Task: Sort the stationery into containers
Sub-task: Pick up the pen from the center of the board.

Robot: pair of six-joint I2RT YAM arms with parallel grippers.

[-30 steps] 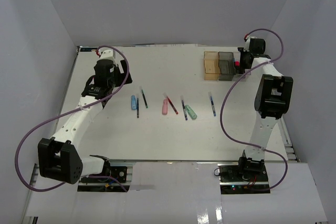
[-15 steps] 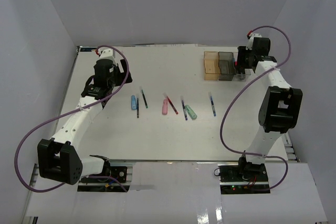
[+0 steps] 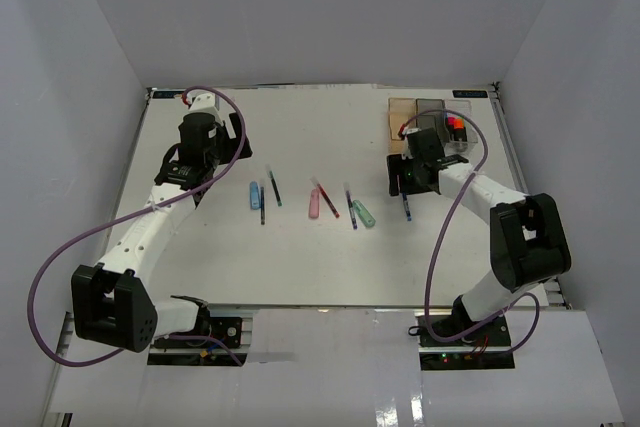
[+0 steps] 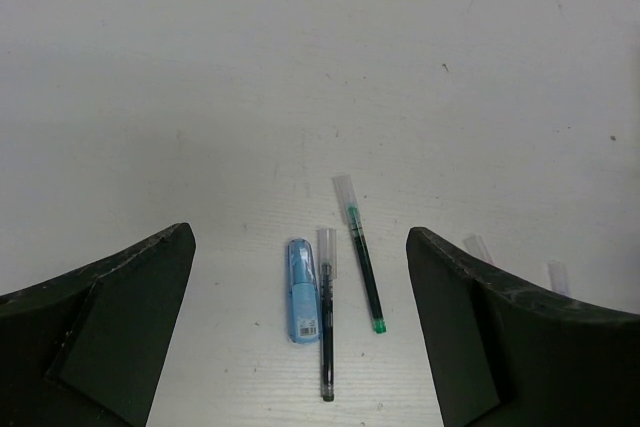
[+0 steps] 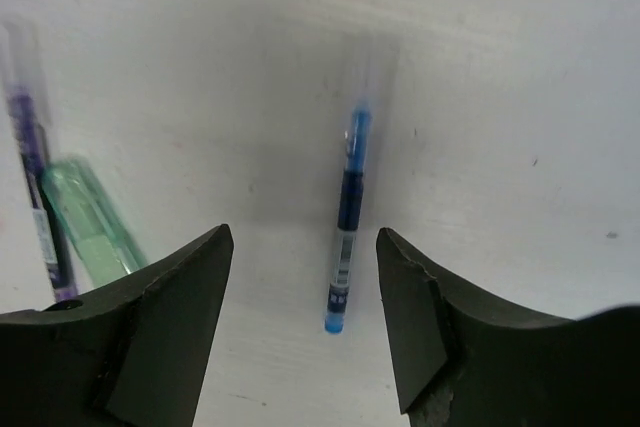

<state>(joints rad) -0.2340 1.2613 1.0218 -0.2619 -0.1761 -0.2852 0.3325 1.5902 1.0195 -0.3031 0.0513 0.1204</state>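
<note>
- Eight loose pieces lie in a rough row across the middle of the table (image 3: 300, 267). From the left we see a pastel blue stick (image 3: 254, 194) and a thin dark pen (image 3: 262, 209) just beside it. Next come a green pen (image 3: 274, 188), a pink stick (image 3: 314, 204), a red pen (image 3: 327, 201), a purple pen (image 3: 350, 207), a mint stick (image 3: 364, 214) and a blue pen (image 3: 407, 207).
- The amber bin (image 3: 399, 107), the grey bin (image 3: 431, 105) and the clear bin (image 3: 463, 137) stand joined in a row at the far right of the table. Their near sides are partly hidden by the right arm. We can make out something orange-capped (image 3: 455, 124) in the clear bin.
- The right claw (image 5: 305, 234) hangs directly over the blue pen. Its jaws are apart and grip nothing, and in the wrist view we see the pen flat on the table in the gap between them. The mint stick and purple pen lie off to one side.
- The left claw (image 4: 300, 235) hovers at the left end of the row with its jaws spread wide and empty. Its wrist view shows the blue stick, the dark pen and the green pen lying between the two fingers.
</note>
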